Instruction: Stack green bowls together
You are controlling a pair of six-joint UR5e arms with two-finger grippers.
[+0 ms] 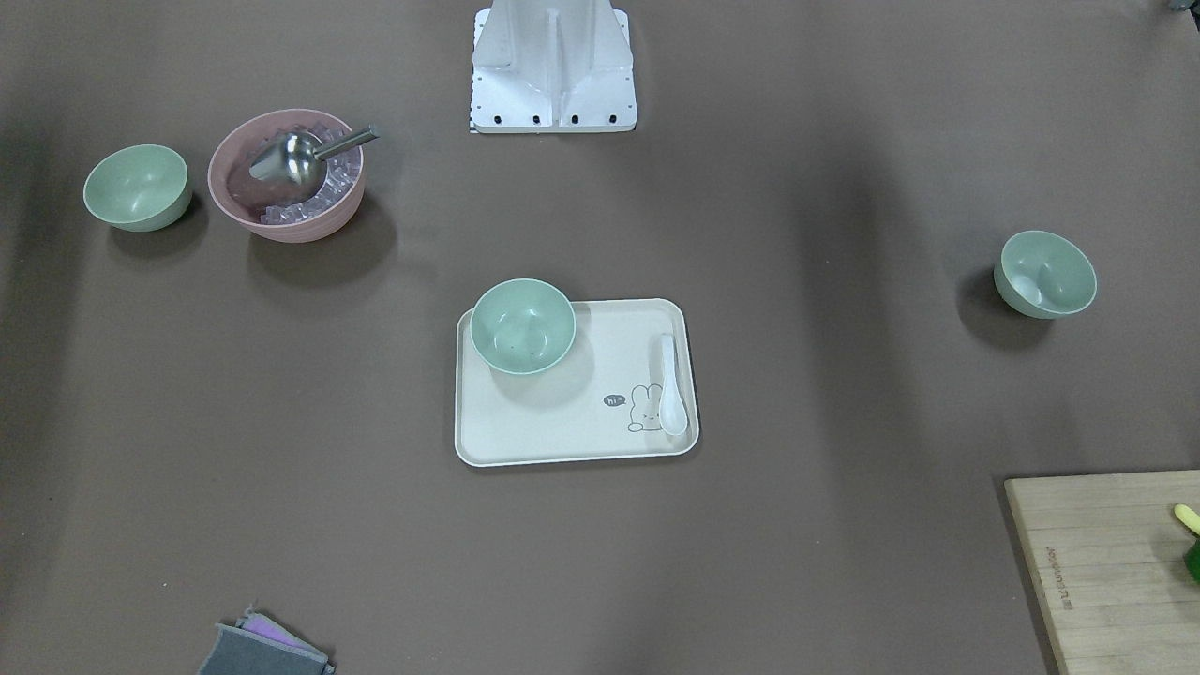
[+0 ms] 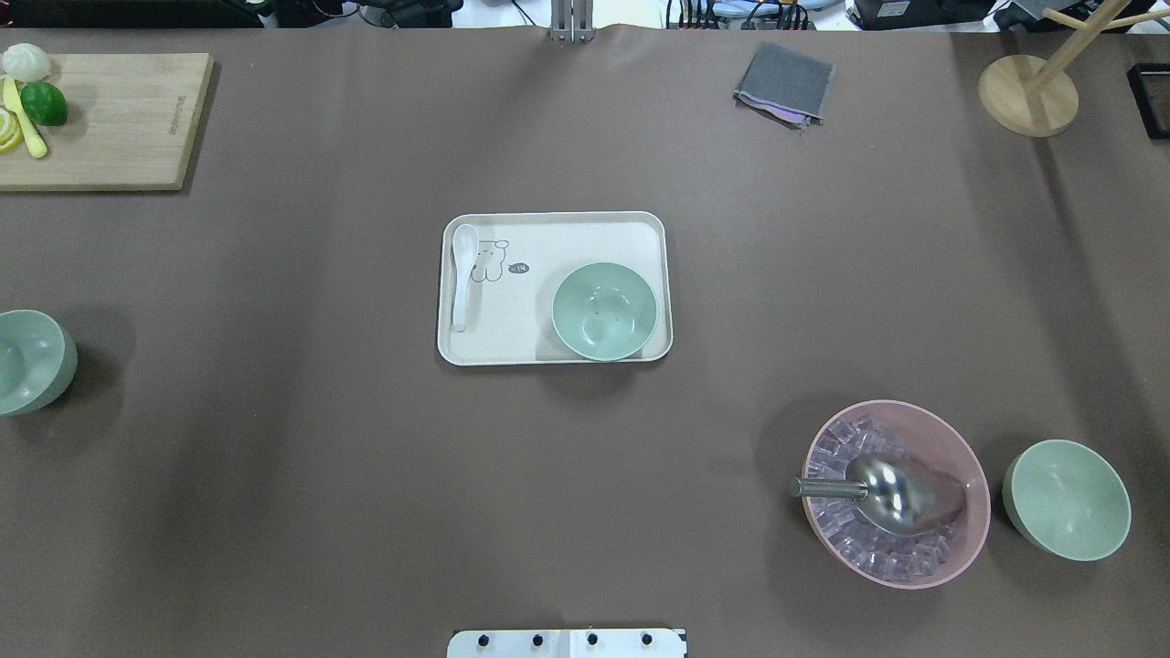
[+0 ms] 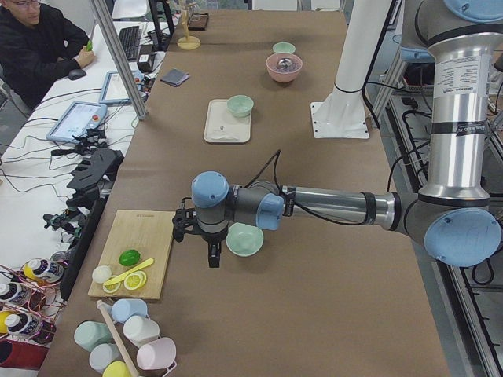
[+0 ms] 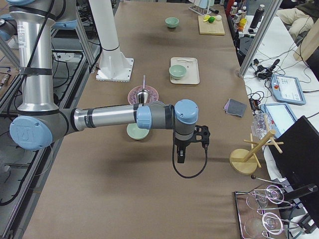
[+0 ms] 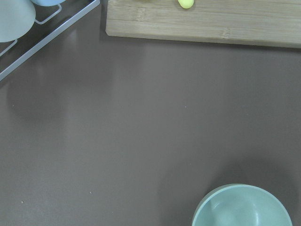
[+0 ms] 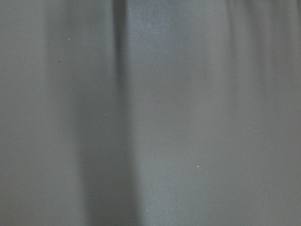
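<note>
Three pale mint-green bowls stand apart, none stacked. One green bowl [image 1: 522,325] [image 2: 604,311] sits on the cream tray [image 1: 562,441] at the table's middle. A second green bowl [image 1: 137,187] [image 2: 1066,499] stands beside the pink bowl [image 1: 286,175] on my right side. The third green bowl [image 1: 1045,274] [image 2: 32,361] [image 5: 242,207] stands on my left side. My left gripper [image 3: 211,253] hangs just beside this bowl [image 3: 244,239]; I cannot tell its state. My right gripper [image 4: 179,157] hangs over bare table beyond the second bowl [image 4: 135,132]; I cannot tell its state.
The pink bowl [image 2: 896,493] holds ice and a metal scoop. A white spoon [image 1: 671,384] lies on the tray. A wooden cutting board [image 2: 110,119] with fruit is at the far left, a grey cloth [image 2: 784,82] and a wooden stand [image 2: 1028,91] at the far right.
</note>
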